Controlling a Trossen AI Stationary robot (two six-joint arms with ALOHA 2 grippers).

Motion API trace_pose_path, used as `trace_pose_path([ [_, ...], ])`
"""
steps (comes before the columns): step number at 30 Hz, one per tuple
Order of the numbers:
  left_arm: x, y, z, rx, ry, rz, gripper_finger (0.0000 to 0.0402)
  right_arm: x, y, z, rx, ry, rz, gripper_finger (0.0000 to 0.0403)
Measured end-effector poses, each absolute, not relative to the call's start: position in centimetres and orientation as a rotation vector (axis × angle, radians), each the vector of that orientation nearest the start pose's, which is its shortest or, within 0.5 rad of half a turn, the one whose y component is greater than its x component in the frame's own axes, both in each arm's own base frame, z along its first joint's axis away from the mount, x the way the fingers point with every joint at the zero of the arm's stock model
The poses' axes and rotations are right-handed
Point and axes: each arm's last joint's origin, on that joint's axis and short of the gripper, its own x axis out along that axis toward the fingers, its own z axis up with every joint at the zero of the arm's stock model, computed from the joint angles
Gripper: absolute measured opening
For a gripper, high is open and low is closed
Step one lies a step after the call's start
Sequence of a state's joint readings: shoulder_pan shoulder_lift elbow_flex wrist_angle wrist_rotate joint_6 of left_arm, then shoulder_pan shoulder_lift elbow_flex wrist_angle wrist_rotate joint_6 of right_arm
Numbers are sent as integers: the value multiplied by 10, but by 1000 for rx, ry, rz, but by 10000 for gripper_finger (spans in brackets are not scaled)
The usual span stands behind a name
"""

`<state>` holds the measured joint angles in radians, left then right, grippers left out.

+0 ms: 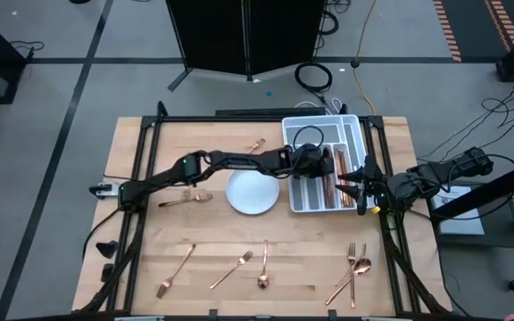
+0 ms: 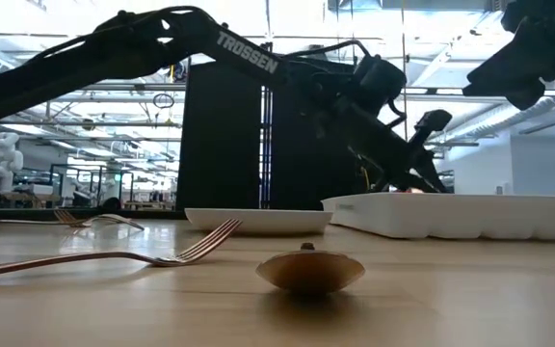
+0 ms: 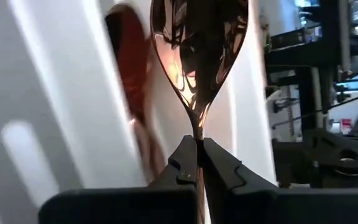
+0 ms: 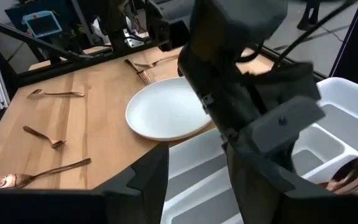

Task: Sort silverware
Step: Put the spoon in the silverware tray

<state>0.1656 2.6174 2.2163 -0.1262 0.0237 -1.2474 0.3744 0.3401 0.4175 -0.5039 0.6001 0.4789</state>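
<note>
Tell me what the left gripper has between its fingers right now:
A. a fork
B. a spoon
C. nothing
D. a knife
B: the left wrist view shows the left gripper shut on the neck of a copper spoon, over the white tray.

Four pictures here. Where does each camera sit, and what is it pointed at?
High: overhead, facing down on both arms, the plate and tray.
Low: at tabletop height, facing across; left arm overhead.
Left wrist: left gripper shut on a spoon over the tray.
Right wrist: right gripper open, facing the plate.
Shared: the plate, in the high and right wrist views.
</note>
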Motion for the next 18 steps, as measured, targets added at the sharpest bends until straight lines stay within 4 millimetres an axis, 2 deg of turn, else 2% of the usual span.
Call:
trace_pose_path([
  [11,575,91,150,-1241,361,427,84,94,19,232,271,316,-305,155],
  [18,575,87,153,-1228,373,408,100,94,19,232,271,318,-301,155],
])
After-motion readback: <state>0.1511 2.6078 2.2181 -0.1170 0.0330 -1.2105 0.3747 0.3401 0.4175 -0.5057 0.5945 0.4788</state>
